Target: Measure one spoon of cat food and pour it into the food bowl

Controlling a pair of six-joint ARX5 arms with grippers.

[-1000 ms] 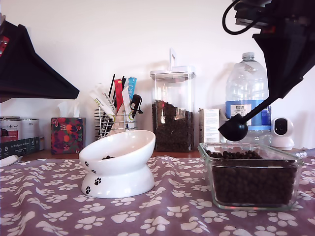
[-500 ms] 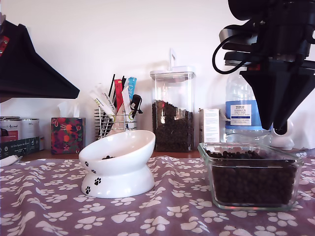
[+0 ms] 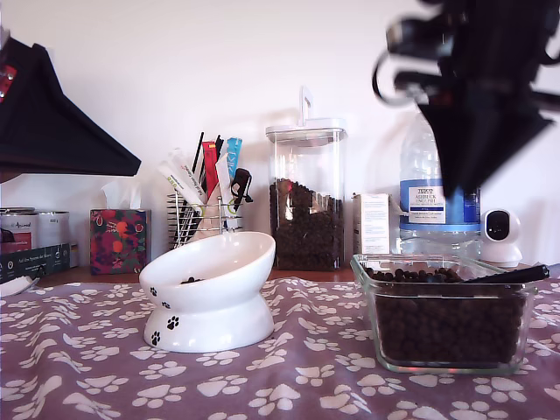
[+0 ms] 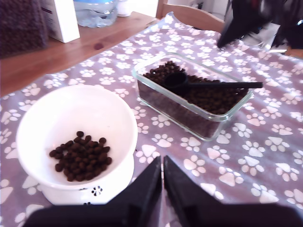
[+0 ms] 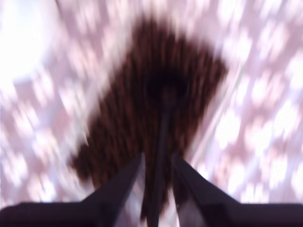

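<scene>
The black spoon [image 4: 189, 84] lies on the cat food [image 4: 210, 98] in a rectangular glass dish [image 4: 214, 134]. Its handle [image 3: 516, 274] sticks out over the rim toward the exterior view's right. My second gripper [image 3: 455, 179] hangs high above the dish, blurred and open [image 5: 157, 156], holding nothing. The white food bowl [image 3: 210, 293] with paw prints stands at the dish's left in the exterior view. It holds a small heap of kibble [image 4: 80, 153]. My first gripper [image 4: 163, 163] is shut and empty above the bowl, at the exterior view's upper left [image 3: 131, 164].
A clear jar of kibble [image 3: 306, 197], a water bottle [image 3: 437, 184], a white box [image 3: 372, 223] and a small white camera [image 3: 501, 234] stand behind the dish. A wire holder of pens and tubes [image 3: 206, 201] and a tissue box [image 3: 120, 239] stand behind the bowl.
A second ago my second gripper held the spoon raised over the dish. It came down, let go, and has risen; the spoon now lies on the kibble.
</scene>
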